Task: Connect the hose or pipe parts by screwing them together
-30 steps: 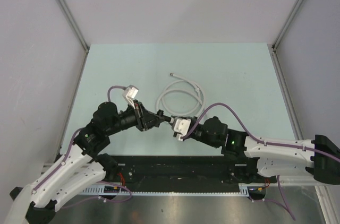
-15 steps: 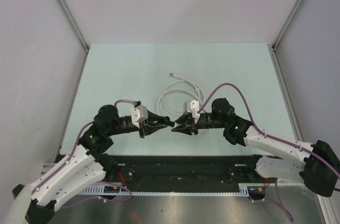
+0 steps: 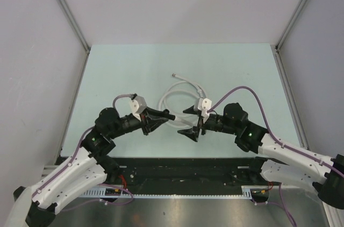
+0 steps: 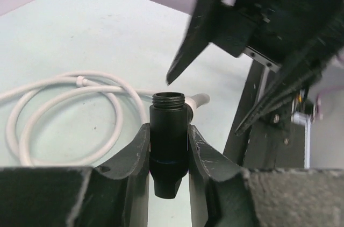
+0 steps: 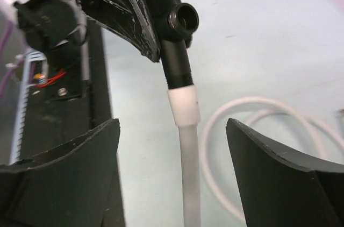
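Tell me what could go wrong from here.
1. The right pincer is open, off the white tube, so only the left pincer holds the black fitting. The tube could sag or twist the fitting askew.
2. The pincer tips sit close together, so a grasp might knock them.

The left arm [image 3: 64,170] and right arm [image 3: 290,151] bend inward, wrists facing each other, tips near but apart. The left pincer [image 3: 160,115] is clamped tight on a black fitting [image 4: 168,130]. The right pincer [image 3: 190,123] is spread wide, gripping nothing.
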You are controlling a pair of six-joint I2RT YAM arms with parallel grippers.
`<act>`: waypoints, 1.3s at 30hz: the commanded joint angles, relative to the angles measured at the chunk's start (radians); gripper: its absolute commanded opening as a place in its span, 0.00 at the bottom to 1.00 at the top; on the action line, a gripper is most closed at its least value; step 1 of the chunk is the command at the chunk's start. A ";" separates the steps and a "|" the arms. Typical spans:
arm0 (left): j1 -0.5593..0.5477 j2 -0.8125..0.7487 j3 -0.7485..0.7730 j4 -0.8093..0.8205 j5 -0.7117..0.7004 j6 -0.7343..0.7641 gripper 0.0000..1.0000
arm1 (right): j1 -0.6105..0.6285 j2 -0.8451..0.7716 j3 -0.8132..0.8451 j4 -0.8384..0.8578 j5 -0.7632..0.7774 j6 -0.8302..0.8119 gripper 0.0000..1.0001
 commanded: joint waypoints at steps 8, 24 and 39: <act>0.006 -0.017 0.193 -0.208 -0.395 -0.738 0.01 | 0.276 -0.067 0.025 0.102 0.700 -0.446 0.96; 0.004 -0.011 0.254 -0.332 -0.260 -1.117 0.00 | 0.477 0.156 0.022 0.355 0.943 -0.824 0.62; 0.006 0.066 0.282 -0.272 -0.127 -0.702 0.00 | 0.431 0.128 0.143 0.123 0.623 -0.533 0.00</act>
